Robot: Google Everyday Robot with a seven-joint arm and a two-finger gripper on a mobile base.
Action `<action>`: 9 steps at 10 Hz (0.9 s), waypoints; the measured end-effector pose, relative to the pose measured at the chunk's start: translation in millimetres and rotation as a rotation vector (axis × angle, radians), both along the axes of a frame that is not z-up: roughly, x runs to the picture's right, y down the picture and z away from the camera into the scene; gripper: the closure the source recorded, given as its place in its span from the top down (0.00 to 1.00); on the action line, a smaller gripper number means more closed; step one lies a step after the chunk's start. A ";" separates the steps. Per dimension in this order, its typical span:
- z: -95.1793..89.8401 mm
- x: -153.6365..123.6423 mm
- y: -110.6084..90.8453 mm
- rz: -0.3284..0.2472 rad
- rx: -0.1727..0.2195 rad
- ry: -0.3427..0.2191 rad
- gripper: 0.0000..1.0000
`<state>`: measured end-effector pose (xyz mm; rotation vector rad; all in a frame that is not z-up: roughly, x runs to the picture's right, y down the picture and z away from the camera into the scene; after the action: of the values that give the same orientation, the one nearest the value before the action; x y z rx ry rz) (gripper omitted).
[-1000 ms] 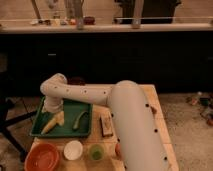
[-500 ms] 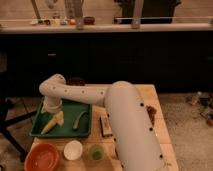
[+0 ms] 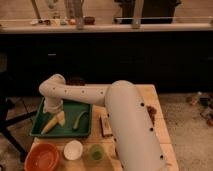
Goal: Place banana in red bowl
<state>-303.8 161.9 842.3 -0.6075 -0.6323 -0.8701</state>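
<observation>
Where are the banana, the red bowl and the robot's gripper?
banana [image 3: 52,123]: camera view, its middle.
red bowl [image 3: 42,158]: camera view, its bare inside.
gripper [image 3: 53,112]: camera view, its tip, just above the banana.

My gripper [image 3: 51,107] hangs over far-left of tray [image 3: 65,132], jaws spread wide. Tips blur into a pale lump, so can't tell if they're touching banana [image 3: 53,122]. Red bowl [image 3: 42,157]: near rim cut off at bottom edge. My arm [image 3: 130,125] is cut there too & hides most of dark bowl [image 3: 75,80] behind it. Far counter bits [image 3: 60,21]: too blurred to ID.
</observation>
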 end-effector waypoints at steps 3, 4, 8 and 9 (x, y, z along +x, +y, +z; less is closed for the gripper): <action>5.0 2.0 2.8 0.000 -0.003 0.006 0.80; 7.9 0.9 3.8 0.000 -0.005 0.003 0.80; 26.0 -3.3 6.4 0.005 -0.027 -0.016 0.79; 30.2 -3.3 7.8 0.006 -0.035 -0.020 0.70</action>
<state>-307.1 169.7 872.5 -0.6294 -0.6681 -0.8619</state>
